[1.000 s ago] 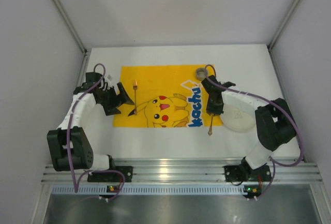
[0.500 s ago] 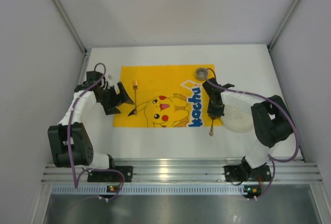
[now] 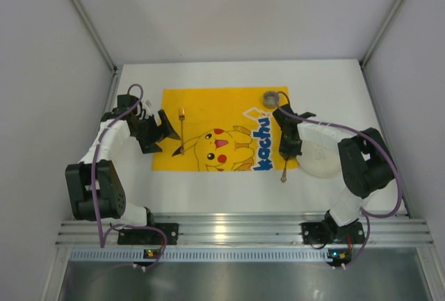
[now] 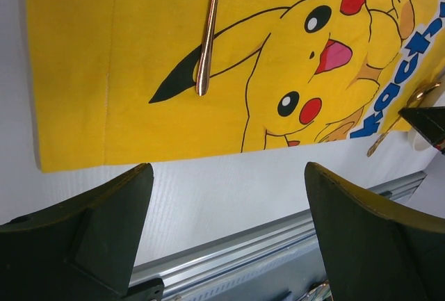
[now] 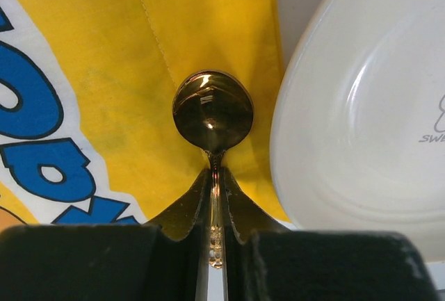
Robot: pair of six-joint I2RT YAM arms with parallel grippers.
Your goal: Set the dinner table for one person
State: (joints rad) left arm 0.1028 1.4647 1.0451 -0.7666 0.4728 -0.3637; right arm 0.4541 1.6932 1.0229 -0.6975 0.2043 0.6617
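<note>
Right tool (image 5: 215, 190) has just clamped the gold spoon (image 5: 212, 110) at the yellow mat's (image 3: 208, 103) right edge, readying its placement; left tool (image 4: 226, 176) gapes wide over the bench (image 3: 208, 200) beneath everything.

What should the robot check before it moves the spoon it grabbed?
1. Right tool shut on the spoon: ok, it pinches the thin neck just below the bowl.
2. Spoon apart from the plate: ok, a strip of yellow mat shows between them.
3. Spoon lifted off the mat: cannot tell from these views.
4. Left tool open and holding nothing: ok.
5. Left tool apart from the other gold utensil: ok, that one lies further out on the mat, untouched.
6. Plate in its place for dinner: not ok, it sits to the right of the mat, not on it.
</note>
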